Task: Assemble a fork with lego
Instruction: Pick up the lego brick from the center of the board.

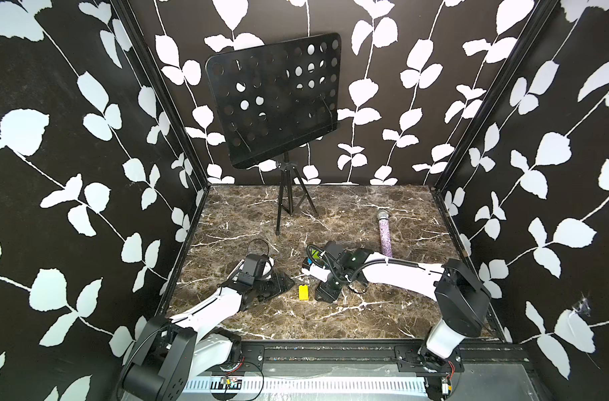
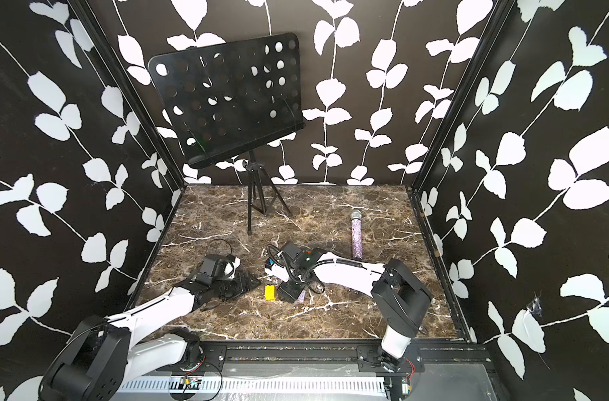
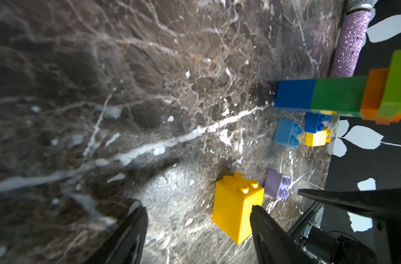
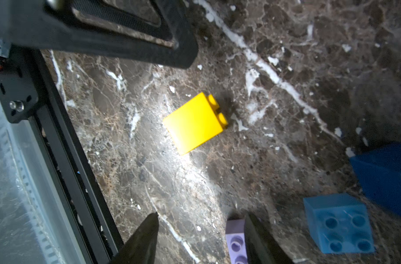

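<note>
While it is unfinished, fork [image 3: 320,96]: seems to stand on its blue end on the counter [image 3: 149,80], close beside the right arm [image 1: 393,274], free of both tools.
Yellow brick [image 3: 233,201]: on its side, near the fork.
Left tool [image 3: 196,208]: jaws wide, gripping nothing; brick lies just beyond the fingertips, so closing now may not catch it.
Right tool [image 4: 201,214]: jaws apart, empty; lilac brick [image 4: 235,237] partly hidden behind one finger.
Risk: a wrist swing could topple the fork.

glossy plastic yellow brick [image 3: 237,210], polished marble-look tabletop [image 3: 149,91], glittery microphone [image 3: 348,43]
</note>
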Available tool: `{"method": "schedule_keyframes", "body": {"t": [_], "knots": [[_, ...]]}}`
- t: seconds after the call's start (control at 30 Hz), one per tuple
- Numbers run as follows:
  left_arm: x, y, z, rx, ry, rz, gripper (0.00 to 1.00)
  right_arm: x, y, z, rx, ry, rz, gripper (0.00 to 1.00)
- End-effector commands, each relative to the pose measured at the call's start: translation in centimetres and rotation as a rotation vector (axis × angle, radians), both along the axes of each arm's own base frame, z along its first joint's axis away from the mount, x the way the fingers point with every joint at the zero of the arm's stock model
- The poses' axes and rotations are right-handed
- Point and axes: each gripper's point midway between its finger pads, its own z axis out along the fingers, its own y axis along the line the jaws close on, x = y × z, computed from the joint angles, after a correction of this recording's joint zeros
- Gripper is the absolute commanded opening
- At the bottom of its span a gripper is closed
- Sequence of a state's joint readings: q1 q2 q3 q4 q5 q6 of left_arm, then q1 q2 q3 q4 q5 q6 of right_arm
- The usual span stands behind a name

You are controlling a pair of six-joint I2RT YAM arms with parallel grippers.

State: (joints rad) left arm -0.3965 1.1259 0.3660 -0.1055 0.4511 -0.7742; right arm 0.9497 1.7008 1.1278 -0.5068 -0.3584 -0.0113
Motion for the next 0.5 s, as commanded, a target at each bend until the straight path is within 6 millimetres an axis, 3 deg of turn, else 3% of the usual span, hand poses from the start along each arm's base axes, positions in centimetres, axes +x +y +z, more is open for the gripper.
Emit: {"method": "schedule_keyframes", "body": {"t": [0.0,0.13,0.23,0.37,0.47], "knots": [[-0.2,0.0,0.3,-0.018,0.008,0.011,0.69,-0.6,1.8,1.7,0.083,0.041,0.01,0.58],[-0.3,0.0,0.1,-0.015,0.016,0.003,0.68,-1.0,1.9,1.8,0.078,0.096,-0.032,0.54],[-0.2,-0.3,0.2,-0.031,0.006,-0.004,0.69,-0.9,0.1,0.8,-0.007,0.083,-0.079,0.58],[-0.5,-0.4,-0.1,-0.031,0.014,-0.019,0.7,-1.7,-1.3,0.9,-0.012,0.081,-0.094,0.59],[-0.7,-0.4,-0.2,-0.038,0.017,-0.011,0.69,-1.3,-3.0,0.4,-0.125,0.057,-0.096,0.58]]}}
